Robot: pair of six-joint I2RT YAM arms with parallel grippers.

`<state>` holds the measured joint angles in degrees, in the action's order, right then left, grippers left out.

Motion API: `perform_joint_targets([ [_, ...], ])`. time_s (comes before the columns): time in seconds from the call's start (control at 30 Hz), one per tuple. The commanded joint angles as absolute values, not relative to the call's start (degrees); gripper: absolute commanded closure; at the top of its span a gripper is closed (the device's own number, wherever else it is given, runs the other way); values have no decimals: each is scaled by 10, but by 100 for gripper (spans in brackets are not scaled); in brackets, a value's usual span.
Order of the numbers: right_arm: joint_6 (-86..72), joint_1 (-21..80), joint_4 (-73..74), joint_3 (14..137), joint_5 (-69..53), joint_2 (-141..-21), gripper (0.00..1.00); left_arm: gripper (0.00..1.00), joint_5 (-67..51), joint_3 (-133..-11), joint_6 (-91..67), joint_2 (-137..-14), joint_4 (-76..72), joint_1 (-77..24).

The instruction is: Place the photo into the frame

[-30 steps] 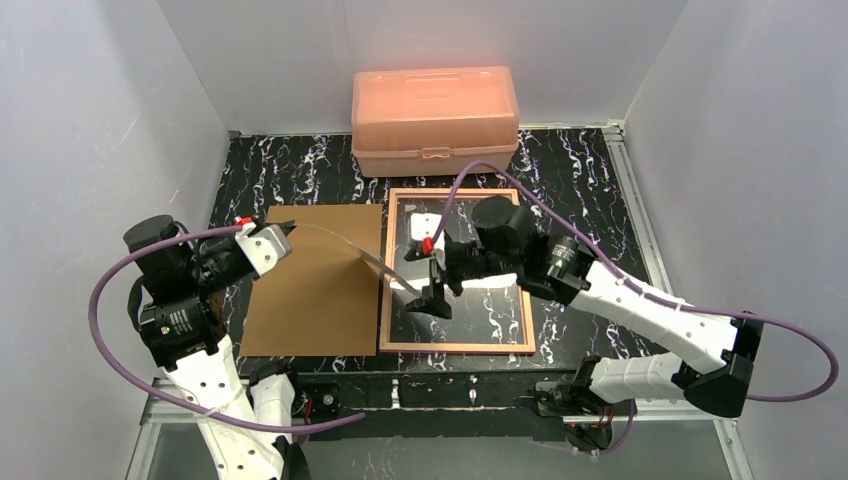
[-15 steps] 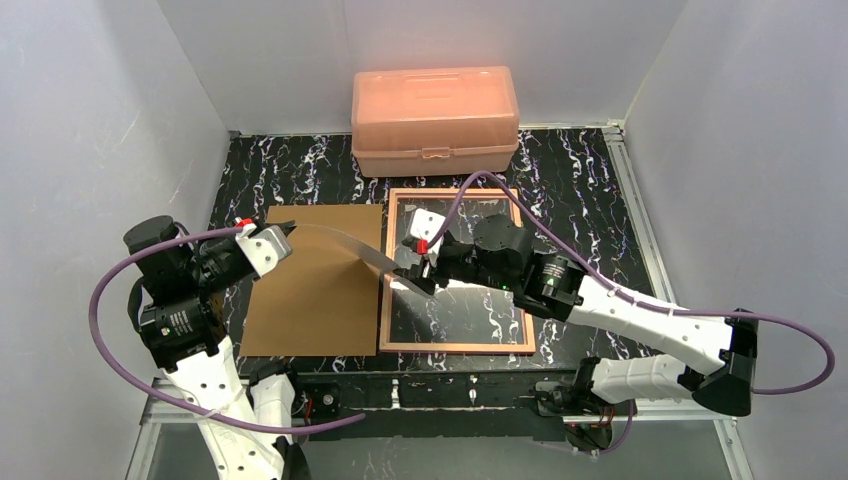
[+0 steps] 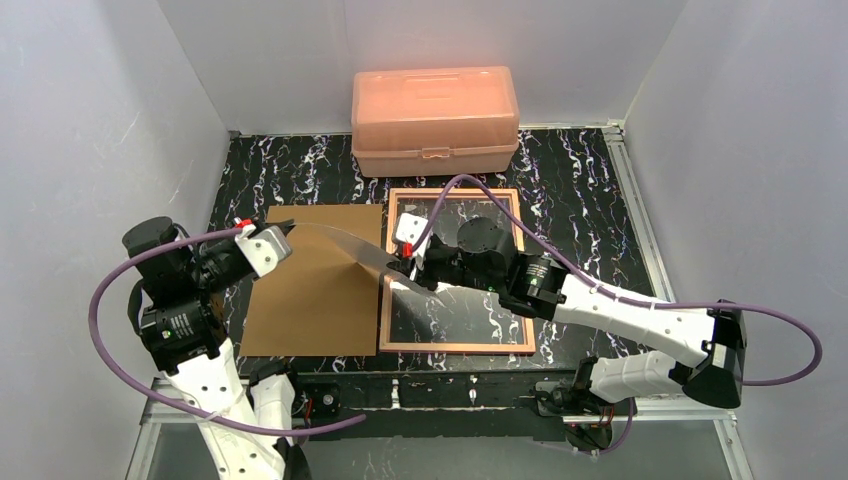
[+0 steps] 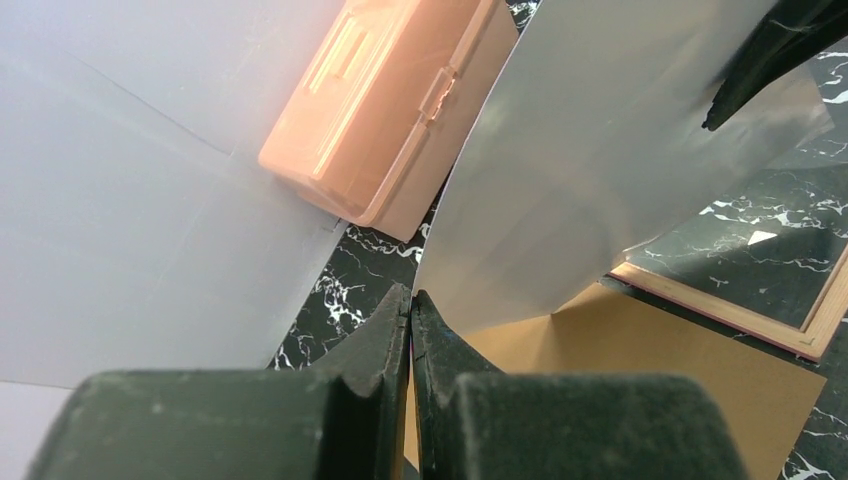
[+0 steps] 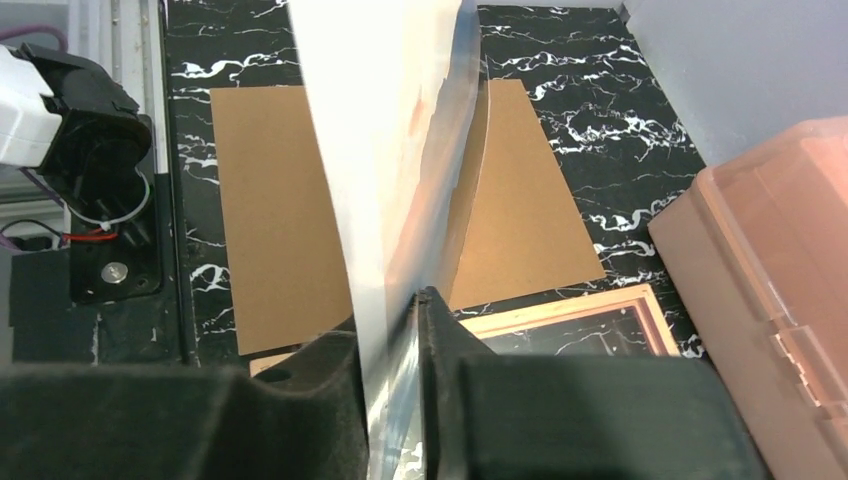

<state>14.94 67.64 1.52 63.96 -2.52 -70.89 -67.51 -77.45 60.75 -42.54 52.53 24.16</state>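
While the left end effector (image 3: 289, 228) is clenched on the photo's (image 3: 348, 250) far end and the right end effector (image 3: 407, 268) grasps its end above the frame's (image 3: 455, 347) left border, the sheet's long axis points across toward the frame; its printed face is hidden.

The table (image 3: 580, 170) is black marble with white veins. At top centre, the box (image 3: 435, 105) is translucent salmon pink. The board (image 3: 310, 300), lower left of centre, is plain brown. The frame (image 3: 450, 347) has a tan-orange border with a thin pink edge, and its clear pane shows the marble beneath. The photo (image 4: 600, 170) shows a plain white back, shaded grey. The left gripper (image 4: 411, 310) and right gripper (image 5: 400, 310) are black. The arms (image 3: 640, 318) are white and black, the cables (image 3: 93, 300) purple, the walls (image 3: 90, 110) pale grey.
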Motion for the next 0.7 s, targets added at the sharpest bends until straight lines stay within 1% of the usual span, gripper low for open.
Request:
perform_joint_targets([
  [0.0,127,680,-20,674,10,-694,80,100,-682,-764,571,-414,485,240],
  [0.03,121,680,-22,676,20,-688,84,99,-677,-757,554,-411,466,240],
  [0.07,115,680,-23,678,28,-681,88,95,-670,-750,533,-409,441,240],
  [0.1,110,680,-22,680,35,-676,93,91,-664,-742,512,-405,415,240],
  [0.13,104,680,-18,686,39,-671,98,83,-651,-733,481,-403,386,240],
  [0.23,80,680,12,713,54,-668,99,61,-619,-717,397,-405,309,240],
  [0.3,59,680,37,735,65,-672,99,48,-590,-712,337,-412,263,240],
  [0.33,52,680,50,746,71,-674,99,32,-572,-711,305,-417,241,240],
  [0.37,43,680,61,758,72,-677,99,23,-555,-713,280,-425,227,240],
  [0.4,35,680,69,766,72,-678,99,22,-539,-720,263,-439,225,240],
  [0.43,26,680,75,774,73,-679,99,18,-522,-728,246,-451,225,240],
  [0.5,7,680,93,796,77,-686,99,3,-483,-746,200,-471,222,240],
  [0.53,-2,680,104,810,80,-690,99,2,-462,-753,175,-478,218,240],
  [0.67,-58,674,199,884,101,-729,99,2,-401,-782,103,-508,235,240],
])
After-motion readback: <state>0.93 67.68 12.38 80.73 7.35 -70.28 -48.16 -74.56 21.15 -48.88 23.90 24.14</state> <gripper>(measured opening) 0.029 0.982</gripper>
